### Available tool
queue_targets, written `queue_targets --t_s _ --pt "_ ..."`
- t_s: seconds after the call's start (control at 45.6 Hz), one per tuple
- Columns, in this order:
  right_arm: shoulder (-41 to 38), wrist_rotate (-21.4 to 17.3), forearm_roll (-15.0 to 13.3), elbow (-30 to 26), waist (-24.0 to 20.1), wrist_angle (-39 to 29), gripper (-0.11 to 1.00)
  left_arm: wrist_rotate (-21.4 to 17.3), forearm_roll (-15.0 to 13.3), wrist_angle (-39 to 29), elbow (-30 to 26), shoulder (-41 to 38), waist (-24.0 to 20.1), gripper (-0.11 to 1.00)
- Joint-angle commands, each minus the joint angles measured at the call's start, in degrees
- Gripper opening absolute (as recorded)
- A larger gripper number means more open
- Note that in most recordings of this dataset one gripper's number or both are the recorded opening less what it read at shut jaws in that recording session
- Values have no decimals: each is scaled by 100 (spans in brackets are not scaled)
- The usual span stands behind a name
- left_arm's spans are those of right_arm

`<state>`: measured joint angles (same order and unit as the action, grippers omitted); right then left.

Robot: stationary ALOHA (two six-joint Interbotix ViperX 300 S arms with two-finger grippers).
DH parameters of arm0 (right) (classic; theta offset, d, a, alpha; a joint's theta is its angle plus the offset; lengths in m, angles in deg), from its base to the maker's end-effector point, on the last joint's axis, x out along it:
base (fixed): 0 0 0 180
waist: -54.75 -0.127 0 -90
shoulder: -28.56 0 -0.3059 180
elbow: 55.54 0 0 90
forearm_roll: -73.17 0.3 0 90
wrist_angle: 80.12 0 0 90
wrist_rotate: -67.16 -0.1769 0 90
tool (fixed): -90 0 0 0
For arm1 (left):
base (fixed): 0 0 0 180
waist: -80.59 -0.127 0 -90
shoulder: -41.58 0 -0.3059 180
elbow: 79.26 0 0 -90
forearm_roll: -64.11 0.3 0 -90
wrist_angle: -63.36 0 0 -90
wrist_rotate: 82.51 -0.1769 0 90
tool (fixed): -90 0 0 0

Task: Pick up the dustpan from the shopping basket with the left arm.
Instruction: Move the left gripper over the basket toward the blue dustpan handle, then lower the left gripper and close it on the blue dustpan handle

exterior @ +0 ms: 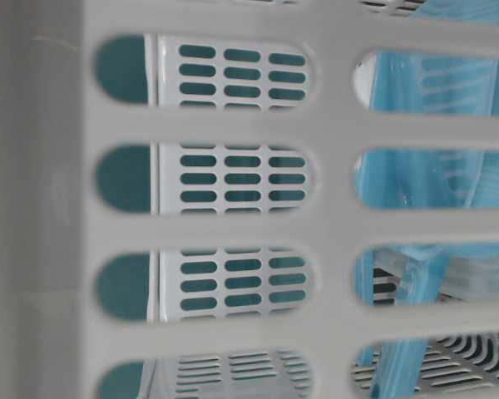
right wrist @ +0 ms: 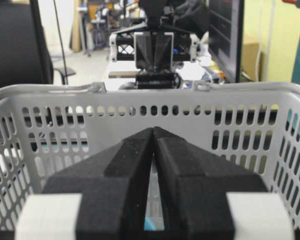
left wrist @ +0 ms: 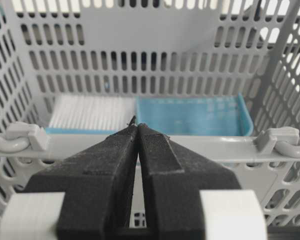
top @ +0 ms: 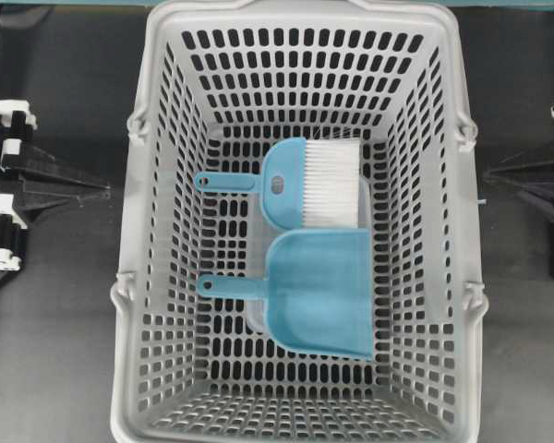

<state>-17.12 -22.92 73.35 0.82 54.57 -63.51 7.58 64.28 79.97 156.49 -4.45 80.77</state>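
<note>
The light blue dustpan (top: 319,291) lies on a clear plastic container in the grey shopping basket (top: 134,277), with its thin handle pointing left and its wide mouth to the right. In the left wrist view the dustpan (left wrist: 190,117) shows beyond the basket's near rim (left wrist: 215,145). My left gripper (top: 106,189) is shut and empty, outside the basket's left wall, with its tips (left wrist: 136,125) level with the rim. My right gripper (top: 485,173) is shut and empty, outside the right wall, with its tips (right wrist: 153,129) facing that wall.
A blue hand brush (top: 305,180) with white bristles (left wrist: 90,112) lies just behind the dustpan in the basket. The table-level view looks through the basket's slotted wall (exterior: 233,125) at blue plastic (exterior: 424,83). The basket's walls stand high around both items.
</note>
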Motion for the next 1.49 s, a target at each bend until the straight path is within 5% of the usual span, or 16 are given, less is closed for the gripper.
queue_targets --t_s 0.0,0.329,0.702,1.009,1.272,1.36,1.469 --pt "-26 -44 9 -70 -18 53 0 97 237 -149 -360 -26 -18 6" --pt "9 -97 9 -44 -132 44 0 229 237 -2470 -2021 -519 176 0" --pt "9 -105 53 -26 -132 44 0 202 237 -5142 -4315 -2426 571 0" --pt "26 -114 97 -26 -158 53 0 220 237 -6539 -5897 -4210 650 0" --pt "35 -114 97 9 -202 44 0 246 237 -7453 -6530 -5300 659 1" --pt "35 -105 97 18 -220 44 0 264 237 -7471 -6539 -5458 668 12" --pt "35 -105 97 26 -237 44 0 290 237 -7479 -6504 -5607 712 44"
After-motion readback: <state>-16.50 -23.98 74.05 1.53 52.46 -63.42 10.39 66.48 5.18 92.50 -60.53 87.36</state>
